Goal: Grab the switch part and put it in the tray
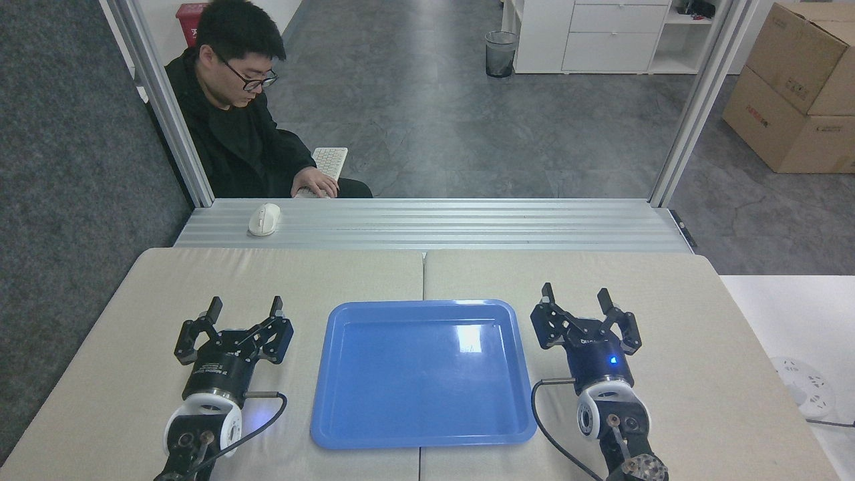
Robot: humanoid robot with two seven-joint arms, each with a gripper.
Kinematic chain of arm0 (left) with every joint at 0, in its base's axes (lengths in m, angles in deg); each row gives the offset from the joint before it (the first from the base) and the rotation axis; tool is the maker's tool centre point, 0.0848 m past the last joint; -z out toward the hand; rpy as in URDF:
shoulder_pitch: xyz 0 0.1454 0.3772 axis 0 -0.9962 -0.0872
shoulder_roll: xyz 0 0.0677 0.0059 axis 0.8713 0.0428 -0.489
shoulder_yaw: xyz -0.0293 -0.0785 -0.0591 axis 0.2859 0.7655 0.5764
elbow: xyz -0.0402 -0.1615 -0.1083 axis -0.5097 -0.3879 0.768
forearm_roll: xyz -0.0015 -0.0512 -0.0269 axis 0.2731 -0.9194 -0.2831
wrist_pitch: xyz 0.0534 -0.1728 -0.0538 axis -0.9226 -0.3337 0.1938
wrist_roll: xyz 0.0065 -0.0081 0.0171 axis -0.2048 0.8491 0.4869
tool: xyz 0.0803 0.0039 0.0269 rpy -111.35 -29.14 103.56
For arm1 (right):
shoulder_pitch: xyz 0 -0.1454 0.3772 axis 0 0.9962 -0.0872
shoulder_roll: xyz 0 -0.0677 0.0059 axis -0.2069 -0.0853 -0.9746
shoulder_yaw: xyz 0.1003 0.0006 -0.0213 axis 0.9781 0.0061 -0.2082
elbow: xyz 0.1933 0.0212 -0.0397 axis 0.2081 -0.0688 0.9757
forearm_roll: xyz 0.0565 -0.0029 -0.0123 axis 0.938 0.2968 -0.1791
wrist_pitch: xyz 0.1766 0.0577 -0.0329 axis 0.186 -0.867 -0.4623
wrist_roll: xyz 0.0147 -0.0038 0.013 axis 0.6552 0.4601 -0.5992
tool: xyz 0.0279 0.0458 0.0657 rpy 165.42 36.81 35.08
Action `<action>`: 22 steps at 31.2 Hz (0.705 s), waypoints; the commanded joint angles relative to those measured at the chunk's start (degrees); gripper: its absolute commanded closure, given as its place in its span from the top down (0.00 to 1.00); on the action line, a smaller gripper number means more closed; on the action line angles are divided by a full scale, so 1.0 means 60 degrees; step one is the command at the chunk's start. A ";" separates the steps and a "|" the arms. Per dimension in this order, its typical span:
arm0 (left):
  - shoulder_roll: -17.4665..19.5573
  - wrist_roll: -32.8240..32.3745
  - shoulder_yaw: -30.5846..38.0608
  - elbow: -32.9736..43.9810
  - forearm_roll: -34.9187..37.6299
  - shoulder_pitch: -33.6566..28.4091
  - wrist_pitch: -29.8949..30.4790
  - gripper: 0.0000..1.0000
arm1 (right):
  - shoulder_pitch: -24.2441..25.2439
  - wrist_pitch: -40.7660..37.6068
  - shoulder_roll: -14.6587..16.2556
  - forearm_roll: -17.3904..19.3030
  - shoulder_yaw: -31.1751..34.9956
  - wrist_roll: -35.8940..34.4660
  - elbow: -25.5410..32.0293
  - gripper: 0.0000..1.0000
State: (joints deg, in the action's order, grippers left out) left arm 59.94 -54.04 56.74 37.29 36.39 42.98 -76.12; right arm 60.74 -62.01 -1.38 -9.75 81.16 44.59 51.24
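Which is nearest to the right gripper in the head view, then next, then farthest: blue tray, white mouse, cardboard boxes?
From the right gripper:
1. Tray, on the table right beside it, toward the robot's left.
2. White mouse, on the metal ledge beyond the table, far to the left.
3. Cardboard boxes, on the floor in the room's far right corner.

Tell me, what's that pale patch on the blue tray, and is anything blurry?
Head view: the pale patch is glare on the glossy tray, probably from lighting overhead. Both grippers, left and right, look sharp, with only soft shadows.
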 commanded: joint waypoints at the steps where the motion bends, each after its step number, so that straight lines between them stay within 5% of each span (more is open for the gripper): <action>1: -0.0122 -0.0005 -0.0088 -0.0009 0.0004 -0.0067 0.0011 0.99 | 0.0000 -0.0006 -0.0007 0.0000 0.0322 -0.0002 0.0000 1.00; 22: -0.0122 0.0009 -0.0073 -0.0038 -0.0026 -0.0052 0.0011 0.99 | 0.0000 -0.0006 -0.0007 0.0000 0.0322 -0.0002 0.0000 1.00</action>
State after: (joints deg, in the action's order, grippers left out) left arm 59.42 -54.05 56.74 37.20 36.34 42.69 -76.06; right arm 60.74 -62.01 -1.42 -9.76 81.16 44.59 51.24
